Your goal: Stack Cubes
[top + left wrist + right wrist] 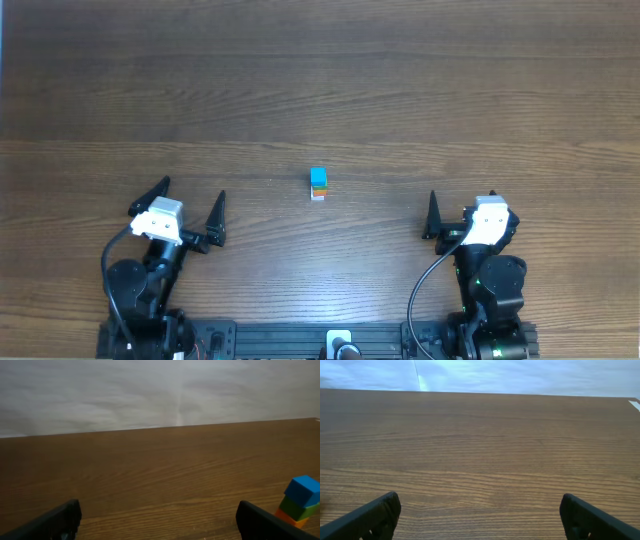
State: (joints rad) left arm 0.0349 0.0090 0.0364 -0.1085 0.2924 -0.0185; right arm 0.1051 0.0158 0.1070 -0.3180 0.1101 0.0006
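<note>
- Brown wood-grain worktop [320,80], seen from above. Two robot arms stand along its near edge, one at the left and one at the right.
- A small stack of cubes [318,185] stands upright on the worktop. It is midway between the two arms and a little farther out than their end effectors, and it touches neither arm.
- The blue cube [318,176] is on top. From above, an orange band and a pale band show beneath it. The number of cubes is hard to tell from this angle.
- The left end effector [192,190] sits close to its arm's base, well apart from the stack. Its fingers are spread wide and hold nothing.
- The right end effector [480,505] sits the same way on the right side, fingers spread wide and holding nothing.
- Every cube I can see is on the tower, and both arms sit back near their bases with nothing in their grasp. From that I judge the stacking finished, with no cube left to place.
- The left wrist camera shows the stack from the side, which the overhead camera cannot. A green cube [296,508] sits between the blue one and an orange cube [289,518], each turned slightly against the next. The foot of the stack is cut off there, so I cannot say what lies under the orange.
- The right wrist camera looks straight out across wood grain to a pale wall [520,375] at the far side.
</note>
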